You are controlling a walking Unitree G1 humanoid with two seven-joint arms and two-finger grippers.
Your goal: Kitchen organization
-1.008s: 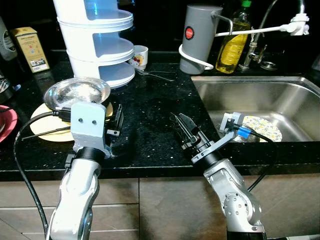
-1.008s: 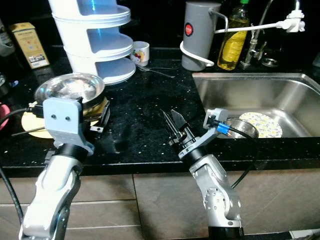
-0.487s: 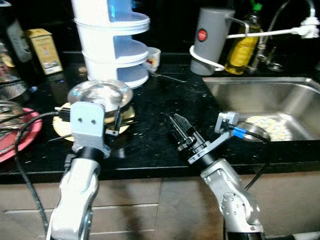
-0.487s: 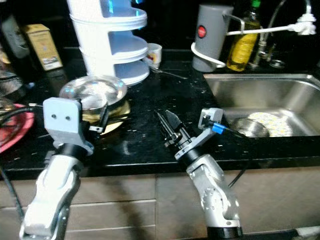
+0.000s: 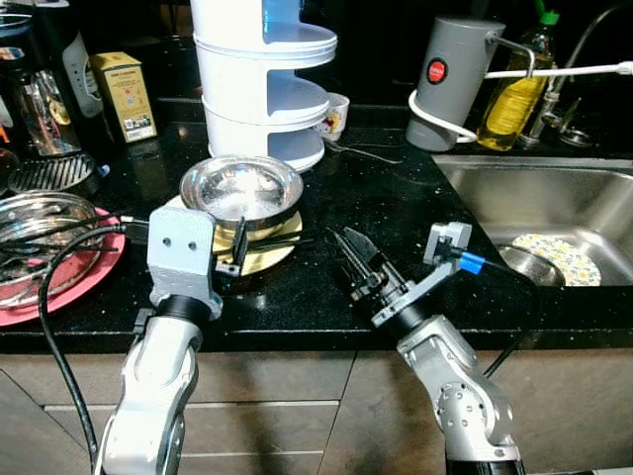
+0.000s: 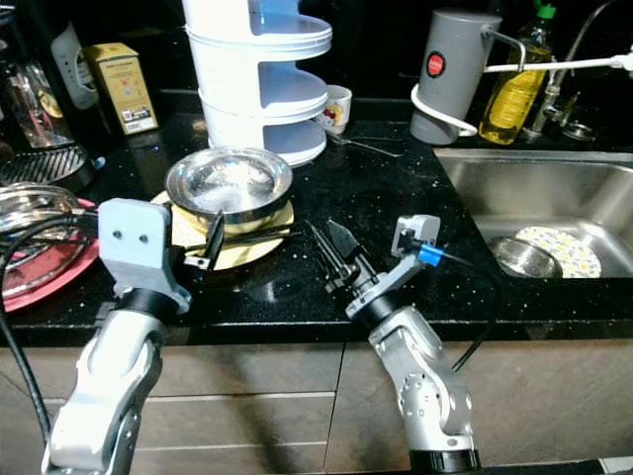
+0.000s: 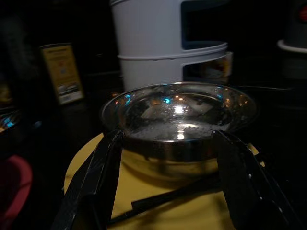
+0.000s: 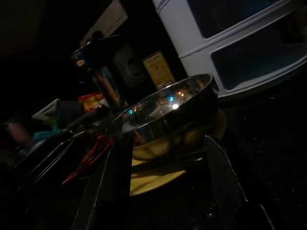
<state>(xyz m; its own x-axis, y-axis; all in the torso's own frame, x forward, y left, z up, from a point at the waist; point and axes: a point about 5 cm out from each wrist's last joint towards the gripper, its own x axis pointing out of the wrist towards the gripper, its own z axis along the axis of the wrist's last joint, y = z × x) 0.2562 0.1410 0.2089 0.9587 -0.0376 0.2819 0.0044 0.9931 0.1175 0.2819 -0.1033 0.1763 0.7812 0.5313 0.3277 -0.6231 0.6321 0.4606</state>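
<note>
left gripper (image 7: 165, 191) fingers wide, just before the steel bowl (image 5: 241, 188) on its yellow plate (image 5: 259, 255); right gripper (image 5: 348, 255) beside it, fingers parted.

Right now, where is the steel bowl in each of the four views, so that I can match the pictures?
Left eye view: the bowl sits on a yellow plate, left of centre, before the white rack.
Right eye view: bowl left of centre, same plate.
Left wrist view: bowl in the middle.
Right wrist view: bowl in the middle, tilted in the picture.
Shared landmark: the white rack behind the bowl.
</note>
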